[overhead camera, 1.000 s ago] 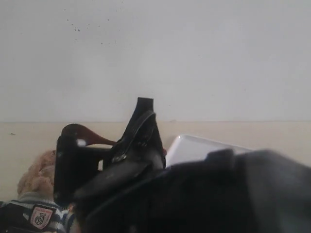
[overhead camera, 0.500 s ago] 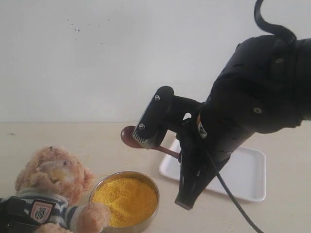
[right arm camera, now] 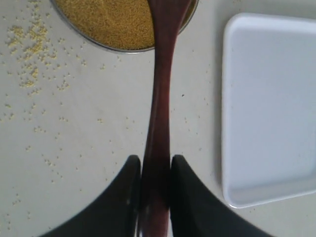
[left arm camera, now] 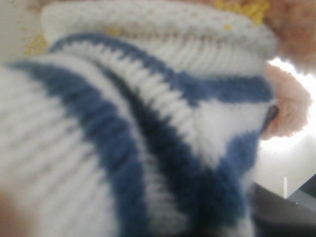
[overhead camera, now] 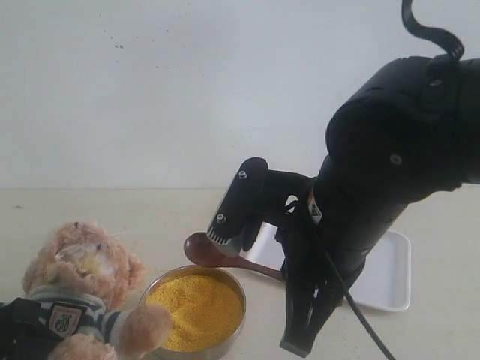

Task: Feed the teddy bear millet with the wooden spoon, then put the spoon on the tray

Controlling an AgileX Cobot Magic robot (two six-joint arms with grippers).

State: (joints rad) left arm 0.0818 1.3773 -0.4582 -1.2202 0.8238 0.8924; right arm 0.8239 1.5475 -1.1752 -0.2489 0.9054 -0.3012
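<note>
Evidently the right gripper [right arm camera: 155, 162] pinches the wooden spoon [right arm camera: 160, 98] by its handle end so the tip reaches over the millet [overhead camera: 195, 307], prob. for a scoop, w/ teddy bear [overhead camera: 82, 270] just beside and tray [overhead camera: 386, 281] near; left gripper's partly open.

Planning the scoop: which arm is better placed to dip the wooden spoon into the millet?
Right. Its gripper is shut on the dark reddish-brown wooden spoon, which points at the yellow millet in the round metal bowl. The left arm is against the plush bear's striped shirt.
</note>
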